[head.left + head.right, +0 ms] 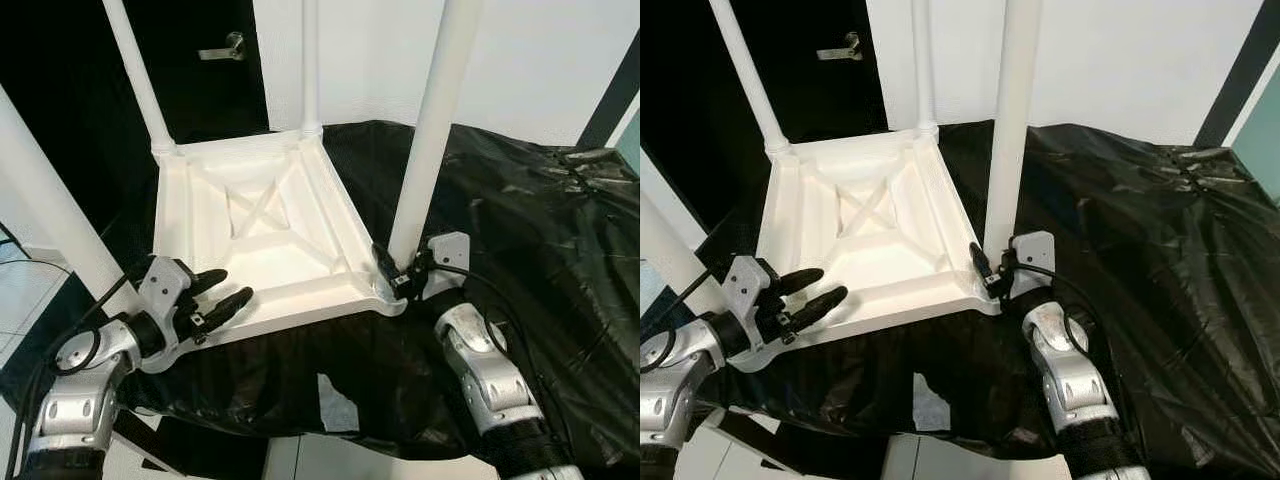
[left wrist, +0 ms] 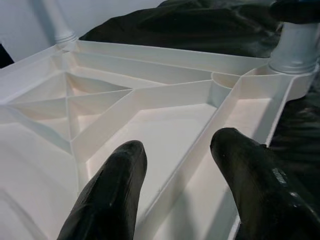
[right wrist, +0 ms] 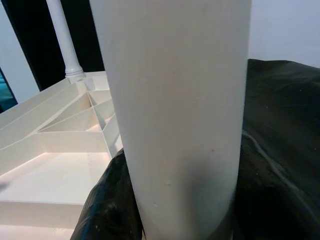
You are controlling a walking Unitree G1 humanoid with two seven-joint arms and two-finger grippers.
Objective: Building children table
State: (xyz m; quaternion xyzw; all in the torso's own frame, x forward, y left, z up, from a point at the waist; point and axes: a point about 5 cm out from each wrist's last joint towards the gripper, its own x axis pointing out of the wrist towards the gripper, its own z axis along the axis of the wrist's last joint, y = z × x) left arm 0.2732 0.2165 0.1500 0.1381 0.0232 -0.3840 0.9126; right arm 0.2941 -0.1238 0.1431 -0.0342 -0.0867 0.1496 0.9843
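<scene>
Legs, four, rise from tabletop (image 1: pixel 270 230); right gripper (image 1: pixel 398 272) clasps one leg (image 1: pixel 430 130).

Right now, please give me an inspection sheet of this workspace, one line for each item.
Surface: black plastic sheet, wrinkled, covering the work area.
Job's things: white table top lying upside down, ribs up; legs stand upright at its corners, including the near right leg.
Clutter: nothing seen.
Grippers: left gripper open over the near edge of the table top; right gripper shut on the near right leg at its base.
Cables: black cables along both arms.
Surroundings: white wall, dark door with handle.
</scene>
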